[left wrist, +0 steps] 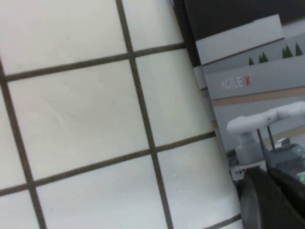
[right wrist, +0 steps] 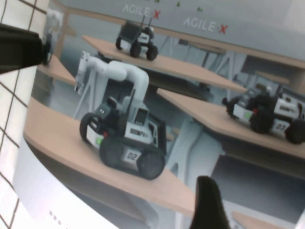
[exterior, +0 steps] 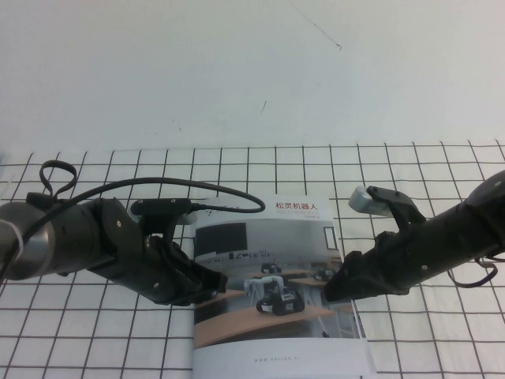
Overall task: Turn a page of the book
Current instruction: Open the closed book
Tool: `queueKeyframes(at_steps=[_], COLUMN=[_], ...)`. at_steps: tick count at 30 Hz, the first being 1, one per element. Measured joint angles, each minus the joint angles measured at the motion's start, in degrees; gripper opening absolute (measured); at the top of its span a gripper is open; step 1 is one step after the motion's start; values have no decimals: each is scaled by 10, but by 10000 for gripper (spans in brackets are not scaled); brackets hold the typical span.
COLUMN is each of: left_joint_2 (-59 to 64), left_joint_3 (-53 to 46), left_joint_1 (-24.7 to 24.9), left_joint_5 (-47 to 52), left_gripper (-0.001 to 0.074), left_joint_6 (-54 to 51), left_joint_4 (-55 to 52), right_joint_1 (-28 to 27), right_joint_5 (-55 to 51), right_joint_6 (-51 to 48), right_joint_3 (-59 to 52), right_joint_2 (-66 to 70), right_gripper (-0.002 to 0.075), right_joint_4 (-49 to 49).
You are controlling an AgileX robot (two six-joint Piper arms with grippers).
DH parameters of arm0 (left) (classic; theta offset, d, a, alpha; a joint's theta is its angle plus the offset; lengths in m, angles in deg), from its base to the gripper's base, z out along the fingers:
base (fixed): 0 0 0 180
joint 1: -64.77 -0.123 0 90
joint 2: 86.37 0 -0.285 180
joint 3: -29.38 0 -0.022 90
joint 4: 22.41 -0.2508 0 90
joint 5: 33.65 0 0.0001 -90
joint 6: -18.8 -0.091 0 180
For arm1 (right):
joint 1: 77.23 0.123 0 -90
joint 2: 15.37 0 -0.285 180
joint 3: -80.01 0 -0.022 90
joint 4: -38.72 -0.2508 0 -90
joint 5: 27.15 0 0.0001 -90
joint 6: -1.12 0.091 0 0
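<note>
— While the book [exterior: 278, 292] lies closed at the lower centre of the high view on the gridded surface [exterior: 95, 332], why do both arms crowd it?
— The left end effector [exterior: 211, 283] rests at the spine edge, probably to pin it; the right end effector [exterior: 330, 290] sits at the open edge, likely to lift the page [right wrist: 157, 95].
— Fingers spread or pinching?
— Spread on the right; shut on nothing on the left.
</note>
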Motion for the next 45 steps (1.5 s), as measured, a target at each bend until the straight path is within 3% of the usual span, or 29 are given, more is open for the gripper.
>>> queueKeyframes(at_steps=[10,19,33,45], left_joint_2=[0,0,0,0], left_joint_3=[0,0,0,0], left_joint_1=[0,0,0,0], left_joint_5=[0,0,0,-1], left_gripper=[-2,-2,-3,-3], left_joint_6=[0,0,0,-1], left_joint_4=[0,0,0,0], right_joint_1=[0,1,-15,-20], right_joint_5=[-11,-58,-29,-32], right_joint_6=[-14,-86,-4,-27], right_joint_3=[1,1,4,4], right_joint_2=[0,3,3,3], right_gripper=[429,429,429,429], right_joint_4=[-6,-106,33,-3])
